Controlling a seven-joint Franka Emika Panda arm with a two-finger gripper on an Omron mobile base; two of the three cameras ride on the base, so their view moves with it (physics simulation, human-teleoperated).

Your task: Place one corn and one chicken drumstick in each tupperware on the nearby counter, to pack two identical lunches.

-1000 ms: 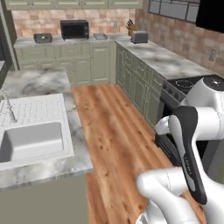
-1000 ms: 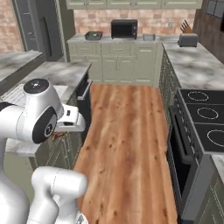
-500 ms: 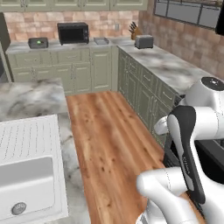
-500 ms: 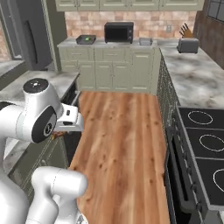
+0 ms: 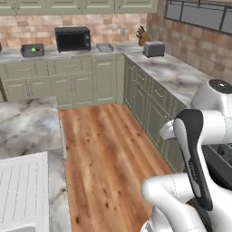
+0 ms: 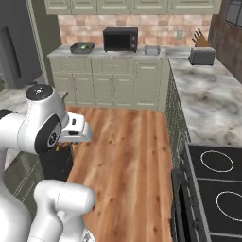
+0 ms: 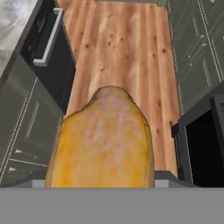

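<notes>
Hand view is showing the chicken drumstick sitting clamped in the gripper above the wood floor; carrying it level and steady is helping while heading for the tupperware beside the microwave on the far counter

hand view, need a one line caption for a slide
Chicken drumstick carried in the gripper above the wooden kitchen floor between dark cabinets.

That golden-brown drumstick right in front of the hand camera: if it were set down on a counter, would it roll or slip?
The chicken drumstick looks rounded and knobbly, with one end narrower, so it would probably rock or roll in a curve rather than straight. Its surface looks glossy, so it may be slippery. It keeps a firm shape, so likely stiff, not floppy.
</notes>
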